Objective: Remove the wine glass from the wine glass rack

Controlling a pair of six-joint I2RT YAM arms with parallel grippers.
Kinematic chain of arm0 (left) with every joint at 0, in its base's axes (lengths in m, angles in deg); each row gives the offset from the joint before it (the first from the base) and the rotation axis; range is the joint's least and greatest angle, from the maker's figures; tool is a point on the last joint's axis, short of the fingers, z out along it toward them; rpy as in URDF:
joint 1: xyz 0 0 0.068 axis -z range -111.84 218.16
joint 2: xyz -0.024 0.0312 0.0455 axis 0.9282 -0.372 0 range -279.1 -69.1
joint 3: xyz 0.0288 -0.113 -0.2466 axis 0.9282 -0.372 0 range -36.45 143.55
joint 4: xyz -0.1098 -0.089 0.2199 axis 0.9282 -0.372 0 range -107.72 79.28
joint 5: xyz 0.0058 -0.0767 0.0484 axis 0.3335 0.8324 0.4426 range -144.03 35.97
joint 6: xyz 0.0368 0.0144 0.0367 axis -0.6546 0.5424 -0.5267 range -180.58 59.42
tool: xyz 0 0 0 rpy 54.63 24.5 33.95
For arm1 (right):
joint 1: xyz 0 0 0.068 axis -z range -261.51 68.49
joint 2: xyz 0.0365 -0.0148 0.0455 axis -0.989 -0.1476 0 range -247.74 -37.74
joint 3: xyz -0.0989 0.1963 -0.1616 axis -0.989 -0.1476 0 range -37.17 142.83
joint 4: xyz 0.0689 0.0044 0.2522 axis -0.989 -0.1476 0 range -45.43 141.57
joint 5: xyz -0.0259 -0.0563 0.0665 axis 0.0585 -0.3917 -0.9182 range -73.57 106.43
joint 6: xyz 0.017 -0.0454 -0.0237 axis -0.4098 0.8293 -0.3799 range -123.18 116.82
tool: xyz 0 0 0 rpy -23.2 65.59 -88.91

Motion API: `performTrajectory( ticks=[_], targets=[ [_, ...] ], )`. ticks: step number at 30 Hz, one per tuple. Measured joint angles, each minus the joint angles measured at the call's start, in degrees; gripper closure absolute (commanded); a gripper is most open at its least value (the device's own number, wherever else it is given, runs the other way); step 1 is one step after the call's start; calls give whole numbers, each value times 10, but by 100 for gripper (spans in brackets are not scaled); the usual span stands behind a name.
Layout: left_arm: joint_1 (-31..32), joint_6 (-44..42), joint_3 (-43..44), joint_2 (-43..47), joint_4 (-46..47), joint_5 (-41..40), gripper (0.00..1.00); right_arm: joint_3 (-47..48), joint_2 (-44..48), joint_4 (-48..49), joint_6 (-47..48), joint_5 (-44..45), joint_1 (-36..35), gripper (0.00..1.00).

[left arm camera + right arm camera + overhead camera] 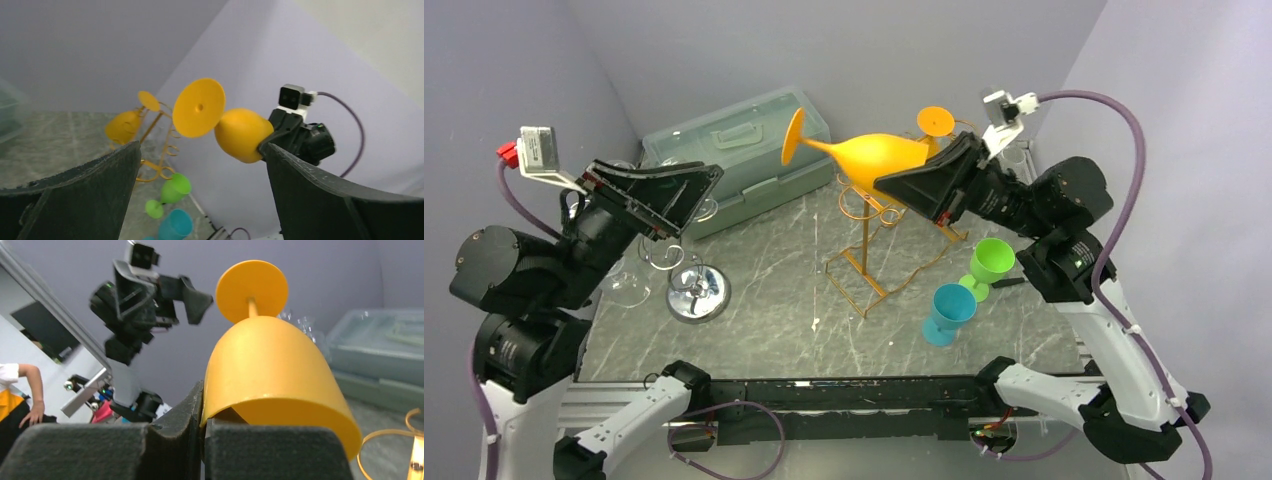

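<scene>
Right gripper: pinching the wine glass by its rim.
Wine glass: aloft, lying sideways, above the wine glass rack.
Left gripper: spread, empty.
Risk: rim hold may slip, and the glass drops onto the rack.

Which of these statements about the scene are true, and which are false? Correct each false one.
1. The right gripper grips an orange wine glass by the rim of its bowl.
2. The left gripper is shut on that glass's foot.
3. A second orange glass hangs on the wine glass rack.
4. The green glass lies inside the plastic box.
1. True. The right gripper is shut on the bowl rim of the orange wine glass.
2. False. The left gripper is open and holds nothing.
3. True. The second orange glass hangs on the wine glass rack.
4. False. The green glass is on the table, beside the blue cup.
</scene>
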Motion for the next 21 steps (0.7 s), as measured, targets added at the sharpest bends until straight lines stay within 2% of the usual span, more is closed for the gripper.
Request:
performTrajectory(
  ticks=[4, 12, 16, 21],
  targets=[
    [0, -72, 25, 4, -76, -40, 1, 35, -21, -135, 66, 56, -63, 100],
    [0, -145, 35, 2, -155, -78, 1, 105, -127, -380, 153, 246, -263, 100],
    [0, -163, 35, 2, -168, -83, 0, 105, -163, -474, 163, 316, -316, 100],
    [0, -174, 35, 2, -170, -88, 0, 60, -168, -539, 157, 372, -355, 100]
  ],
)
